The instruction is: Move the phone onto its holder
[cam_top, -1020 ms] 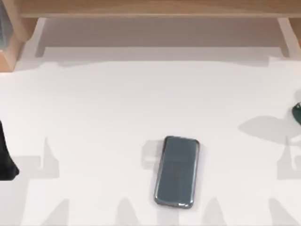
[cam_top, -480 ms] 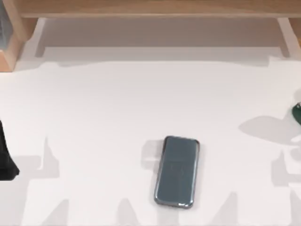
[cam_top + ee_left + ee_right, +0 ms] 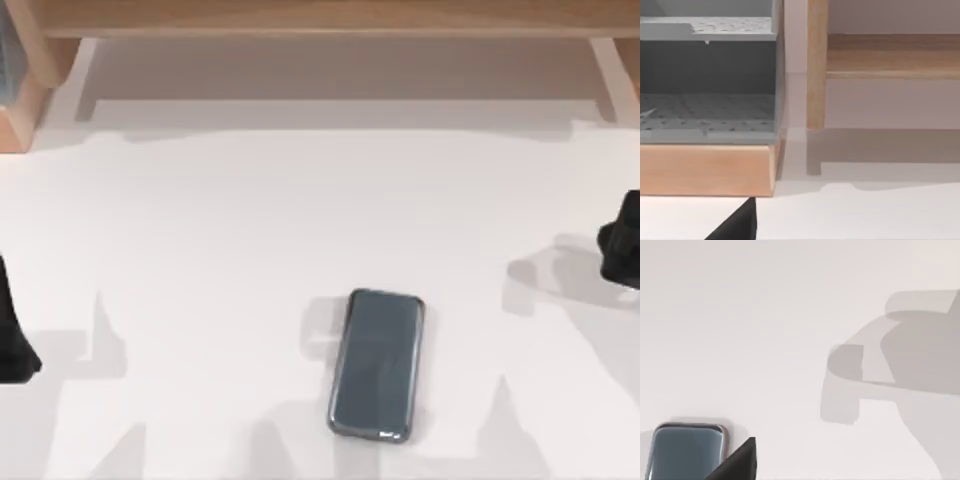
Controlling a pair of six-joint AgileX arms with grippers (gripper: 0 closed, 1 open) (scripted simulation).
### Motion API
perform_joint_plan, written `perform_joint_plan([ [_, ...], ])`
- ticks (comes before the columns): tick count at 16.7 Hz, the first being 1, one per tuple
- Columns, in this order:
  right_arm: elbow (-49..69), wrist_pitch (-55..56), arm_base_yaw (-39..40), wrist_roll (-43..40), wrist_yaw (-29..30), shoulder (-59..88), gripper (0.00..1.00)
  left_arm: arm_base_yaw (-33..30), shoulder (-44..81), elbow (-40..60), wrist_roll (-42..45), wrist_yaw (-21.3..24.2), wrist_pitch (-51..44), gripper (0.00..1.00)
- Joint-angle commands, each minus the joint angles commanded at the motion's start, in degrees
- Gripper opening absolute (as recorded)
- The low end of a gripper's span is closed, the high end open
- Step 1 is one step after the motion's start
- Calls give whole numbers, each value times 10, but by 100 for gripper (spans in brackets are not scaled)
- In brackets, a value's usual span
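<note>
**Right arm swings in toward the phone**

Moving in from the top view's right edge, the right end effector (image 3: 622,243) now shows as a dark mass where 1 second ago it was out of view. Its shadow on the white counter (image 3: 250,220) has shifted and grown with it. Whether it is released or clenched I cannot tell; 1 dark fingertip (image 3: 737,462) juts into the right wrist view, and the gap beside it is out of sight.

Unmoved across all 3 top views, the phone (image 3: 377,364) lies flat on the counter, screen up, its long axis running away from the near edge with a slight tilt. It sits well apart from the right end effector, off toward the top view's left and nearer the front edge. In the right wrist view, the phone's rounded upper corners (image 3: 687,452) show just beside that fingertip in the picture, though the 2 are apart.

Parked at the top view's left edge, the left arm (image 3: 14,330) has not changed; its wrist camera faces a grey perforated shelf unit (image 3: 707,90) on a wooden base (image 3: 705,170).

My reading: the reach has only begun, the grasp is not yet made, and no holder is visible from here.
</note>
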Motion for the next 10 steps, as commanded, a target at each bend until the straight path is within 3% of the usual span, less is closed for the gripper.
perform_joint_plan([
  [10,428,-213,200,218,-1,454,100,0,0,0,0,0,0,100],
])
